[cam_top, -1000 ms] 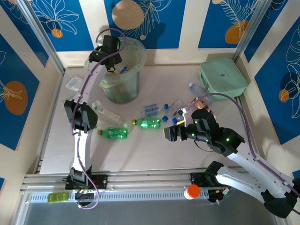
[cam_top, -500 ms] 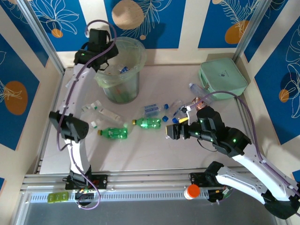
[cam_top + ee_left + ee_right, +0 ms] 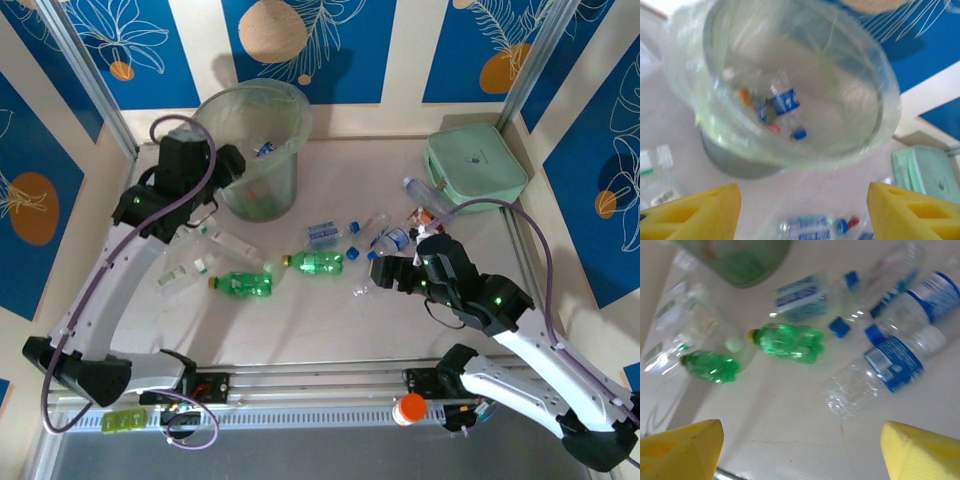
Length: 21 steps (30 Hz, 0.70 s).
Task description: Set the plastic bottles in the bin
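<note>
The bin (image 3: 290,105) stands at the back left, and the left wrist view looks into the bin (image 3: 875,85), where several bottles (image 3: 785,101) lie at the bottom. My left gripper (image 3: 228,166) hangs open and empty just left of the bin; its yellow fingers (image 3: 700,210) sit wide apart. Two green bottles (image 3: 243,284) (image 3: 318,262) lie mid-table. Clear blue-labelled bottles (image 3: 325,233) (image 3: 392,240) lie beyond them. My right gripper (image 3: 384,270) is open and empty above a clear bottle (image 3: 860,385), with both green bottles (image 3: 787,342) (image 3: 710,366) ahead of it.
A mint-green rounded-square case (image 3: 475,165) sits at the back right with another clear bottle (image 3: 420,190) beside it. Clear flat packets and bottles (image 3: 190,268) lie at the left near the metal frame rail (image 3: 110,240). Bare table stretches along the front.
My left gripper has come away from over the bin and dropped down to its left side, still open. My right gripper has shifted slightly right and back.
</note>
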Motion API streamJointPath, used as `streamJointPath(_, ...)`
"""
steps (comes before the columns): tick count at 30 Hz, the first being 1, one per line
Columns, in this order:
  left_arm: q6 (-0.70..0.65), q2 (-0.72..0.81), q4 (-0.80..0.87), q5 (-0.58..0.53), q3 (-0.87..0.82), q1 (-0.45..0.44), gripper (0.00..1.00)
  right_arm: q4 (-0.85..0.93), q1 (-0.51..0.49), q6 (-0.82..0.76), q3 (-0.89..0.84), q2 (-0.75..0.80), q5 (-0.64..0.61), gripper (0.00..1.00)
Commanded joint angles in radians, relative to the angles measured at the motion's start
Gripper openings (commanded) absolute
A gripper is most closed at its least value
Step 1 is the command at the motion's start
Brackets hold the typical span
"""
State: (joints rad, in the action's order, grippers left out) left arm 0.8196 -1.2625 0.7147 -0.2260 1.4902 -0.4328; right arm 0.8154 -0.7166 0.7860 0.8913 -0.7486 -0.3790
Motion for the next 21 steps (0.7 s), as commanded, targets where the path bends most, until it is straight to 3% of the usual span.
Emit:
streamJointPath(1, 0.033, 0.046, -0.074, 0.135, -0.140, -0.009, 0.68, 0.024, 0.057, 0.212, -0.059, -0.030, -0.011, 0.81)
streamJointPath(5, -0.025, 0.106, -0.137, 0.232, -0.302, -0.009, 0.68, -0.028, 0.179, 0.339, -0.122, -0.084, 0.117, 0.83)
streamJointPath(10, -0.103, 0.170, -0.229, 0.314, -0.438, -0.009, 0.66, -0.160, 0.261, 0.403, -0.203, -0.144, 0.221, 0.87)
streamJointPath(14, -0.161, 0.215, -0.305, 0.310, -0.516, -0.019, 0.67, -0.239, 0.307, 0.404, -0.209, -0.260, 0.298, 0.92)
streamJointPath(21, -0.170, 0.202, -0.317, 0.275, -0.545, -0.053, 0.67, -0.298, 0.329, 0.452, -0.179, -0.459, 0.316, 0.91)
